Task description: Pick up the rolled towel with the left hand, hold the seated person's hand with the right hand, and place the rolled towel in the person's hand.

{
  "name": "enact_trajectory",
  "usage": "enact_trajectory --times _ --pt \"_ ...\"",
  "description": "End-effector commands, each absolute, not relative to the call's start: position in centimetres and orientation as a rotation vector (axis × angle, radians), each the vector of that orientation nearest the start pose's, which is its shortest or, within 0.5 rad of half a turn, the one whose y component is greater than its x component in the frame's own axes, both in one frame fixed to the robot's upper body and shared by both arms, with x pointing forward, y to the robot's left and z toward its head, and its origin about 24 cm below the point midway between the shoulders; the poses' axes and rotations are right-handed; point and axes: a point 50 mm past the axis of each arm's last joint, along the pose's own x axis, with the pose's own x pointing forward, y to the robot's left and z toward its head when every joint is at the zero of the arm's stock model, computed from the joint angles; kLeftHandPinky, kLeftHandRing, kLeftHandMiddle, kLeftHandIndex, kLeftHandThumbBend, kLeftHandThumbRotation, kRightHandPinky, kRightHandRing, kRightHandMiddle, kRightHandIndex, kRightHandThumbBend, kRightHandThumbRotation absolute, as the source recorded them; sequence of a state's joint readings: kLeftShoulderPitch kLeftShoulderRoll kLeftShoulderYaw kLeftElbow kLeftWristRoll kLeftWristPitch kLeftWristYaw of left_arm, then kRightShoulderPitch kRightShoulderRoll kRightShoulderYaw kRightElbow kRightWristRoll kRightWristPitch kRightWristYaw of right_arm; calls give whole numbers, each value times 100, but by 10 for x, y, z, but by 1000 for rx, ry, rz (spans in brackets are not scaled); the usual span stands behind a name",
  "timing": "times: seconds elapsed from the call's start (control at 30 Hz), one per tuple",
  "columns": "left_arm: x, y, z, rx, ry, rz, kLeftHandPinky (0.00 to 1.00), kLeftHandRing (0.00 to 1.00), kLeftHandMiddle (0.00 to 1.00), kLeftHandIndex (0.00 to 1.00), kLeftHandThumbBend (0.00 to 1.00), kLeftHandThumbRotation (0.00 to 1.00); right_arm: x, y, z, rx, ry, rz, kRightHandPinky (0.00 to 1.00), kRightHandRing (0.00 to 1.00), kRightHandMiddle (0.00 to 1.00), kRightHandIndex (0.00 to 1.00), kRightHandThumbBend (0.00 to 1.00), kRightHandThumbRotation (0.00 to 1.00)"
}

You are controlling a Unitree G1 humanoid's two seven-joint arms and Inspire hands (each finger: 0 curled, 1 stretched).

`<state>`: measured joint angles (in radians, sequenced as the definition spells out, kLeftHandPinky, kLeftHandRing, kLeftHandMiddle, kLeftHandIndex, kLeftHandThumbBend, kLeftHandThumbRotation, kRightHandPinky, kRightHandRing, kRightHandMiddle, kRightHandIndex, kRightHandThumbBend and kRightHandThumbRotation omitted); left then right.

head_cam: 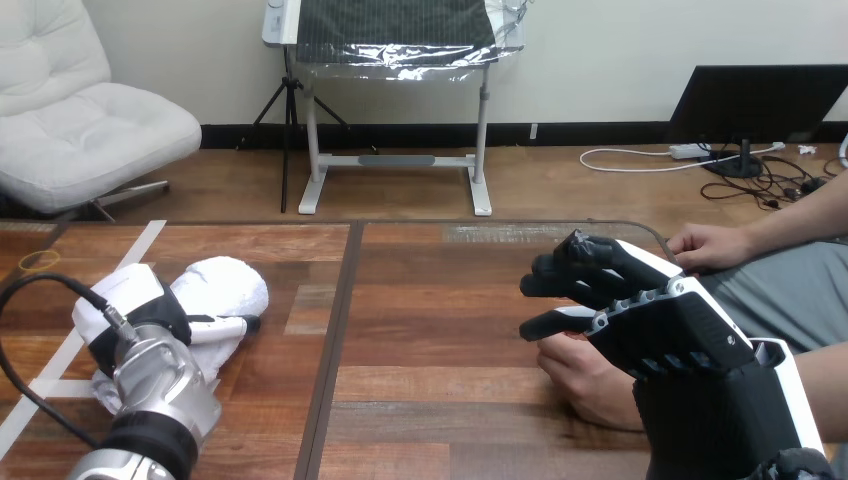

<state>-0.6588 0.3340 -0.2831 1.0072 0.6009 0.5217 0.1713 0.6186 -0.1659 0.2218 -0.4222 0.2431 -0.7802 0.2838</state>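
The work surface is a wooden table (450, 300) of dark planks, with a seam running from top to bottom left of centre. A strip of white tape (148, 238) crosses the boards diagonally at the left of the frame.

The rolled towel (228, 285) lies on the table at the left of the frame. Its long axis runs diagonally, from the lower left toward the upper right. The rounded upper-right end is exposed and points toward the table's centre seam. The lower-left end shows below the wrist of the left arm.

The left hand (140, 310) rests on top of the towel's middle section, with its white back shell facing up. It cannot be told whether this hand is closed round the towel.

The right hand (640, 320) is at the lower right of the frame. Its fingers (575, 265) are curled inward and pressed together, with nothing seen between them and the thumb. The person's hand at the lower right (590, 380) lies directly beneath this hand, just under the thumb. The person's hand at the upper right (705, 248) rests at the table's edge, apart from the robot.
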Motion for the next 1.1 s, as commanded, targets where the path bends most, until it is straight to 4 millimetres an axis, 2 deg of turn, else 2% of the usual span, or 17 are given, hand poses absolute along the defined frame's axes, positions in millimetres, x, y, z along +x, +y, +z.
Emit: enact_trajectory --times 0.0,0.23,0.5,1.07 --pt "353 231 38 1260 631 233 44 66 75 76 89 57 119 -146 108 117 -677 291 58 73 75 76 89 98" --pt "354 229 41 1248 649 224 39 63 74 76 88 54 120 -146 108 110 -683 286 58 72 75 76 89 98" --pt "354 226 44 1232 664 206 38 62 73 76 87 54 120 -146 109 100 -682 276 57 71 74 76 90 98" --pt "353 222 45 1226 670 184 35 55 68 77 89 54 120 -147 108 88 -692 264 57 71 74 76 89 99"
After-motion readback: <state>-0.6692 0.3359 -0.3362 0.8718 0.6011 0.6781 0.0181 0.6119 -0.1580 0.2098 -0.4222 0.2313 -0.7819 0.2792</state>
